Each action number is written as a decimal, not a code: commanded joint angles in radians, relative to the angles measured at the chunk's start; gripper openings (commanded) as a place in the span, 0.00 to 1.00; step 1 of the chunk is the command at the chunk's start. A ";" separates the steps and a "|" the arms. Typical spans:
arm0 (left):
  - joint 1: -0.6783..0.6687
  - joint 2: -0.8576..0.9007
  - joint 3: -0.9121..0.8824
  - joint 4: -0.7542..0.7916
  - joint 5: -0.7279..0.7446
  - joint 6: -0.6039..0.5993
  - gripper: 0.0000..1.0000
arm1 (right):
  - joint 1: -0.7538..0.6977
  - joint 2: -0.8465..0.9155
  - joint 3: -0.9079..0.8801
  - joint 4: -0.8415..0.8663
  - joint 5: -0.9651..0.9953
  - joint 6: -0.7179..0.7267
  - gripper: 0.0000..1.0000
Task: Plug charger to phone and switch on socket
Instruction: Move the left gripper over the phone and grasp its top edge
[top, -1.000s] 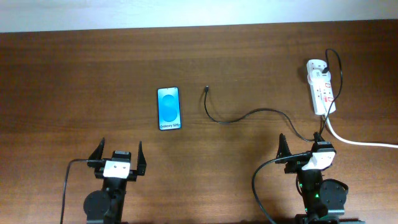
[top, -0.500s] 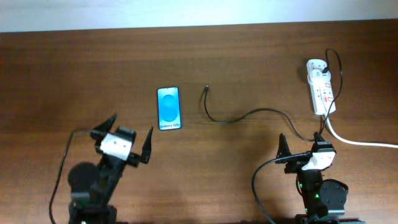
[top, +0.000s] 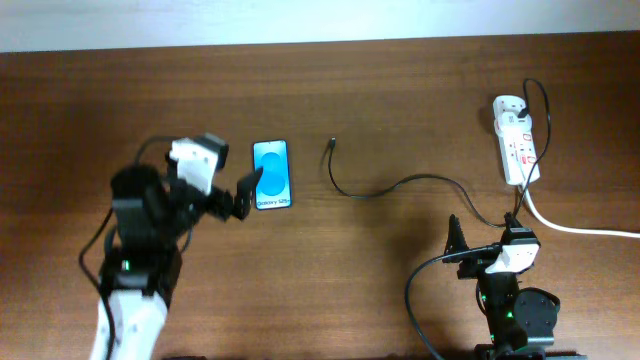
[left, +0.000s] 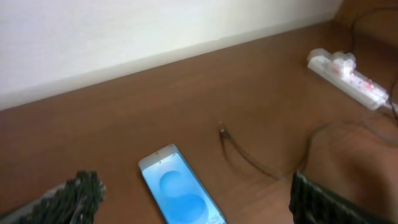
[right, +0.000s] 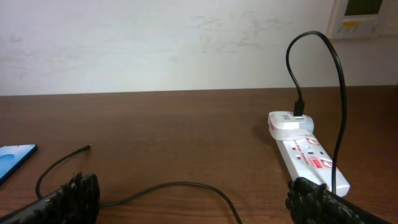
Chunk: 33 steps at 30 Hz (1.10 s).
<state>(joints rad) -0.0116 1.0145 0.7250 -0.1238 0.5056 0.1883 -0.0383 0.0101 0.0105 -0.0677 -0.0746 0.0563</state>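
Our left claw (left: 193, 182) has its two dark, bumpy fingers (left: 78, 196) spread wide apart, and it holds nothing. In its own camera the phone (left: 181, 193) lies flat between the fingers, just ahead. That picture is blurry.

From above we see more. One finger tip lies over the phone's lower left edge, but well above it, not touching. The phone is a thin rectangle with a black rim and a shiny blue screen. A white strip of words runs along the end nearest the arms.

Just right of the phone, not touching it, is the small black tip (top: 332, 146) of the charger (top: 400, 183). Only the top view shows its whole thin black line curling across the brown wooden counter (top: 400, 80) toward the right.

Our right claw (right: 189, 186) is low at the right front. Its fingers are apart too, and it is empty. The charger runs close by it. The socket (top: 517, 145) lies farther back on the right, apart from this claw and far from the left one. It is a long white bar with red marks. A thick white cord (top: 575, 228) runs off to the right edge.

The right claw's camera shows best the black plug (right: 298, 112) standing in a white block (right: 289, 124) at the socket's far end. Only this camera shows a pale box (right: 364, 15) on the wall (right: 155, 43). It catches just a corner of the phone.
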 joint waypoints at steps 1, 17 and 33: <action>0.000 0.265 0.317 -0.249 0.033 -0.042 0.99 | 0.006 -0.006 -0.005 -0.005 0.005 0.008 0.98; -0.149 0.860 0.992 -0.795 -0.235 -0.058 0.99 | 0.006 -0.006 -0.005 -0.005 0.005 0.008 0.98; -0.244 1.180 0.992 -0.779 -0.424 -0.443 0.99 | 0.006 -0.006 -0.005 -0.005 0.005 0.008 0.98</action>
<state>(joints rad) -0.2493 2.1387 1.7004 -0.8936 0.0845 -0.2264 -0.0383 0.0101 0.0105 -0.0677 -0.0746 0.0563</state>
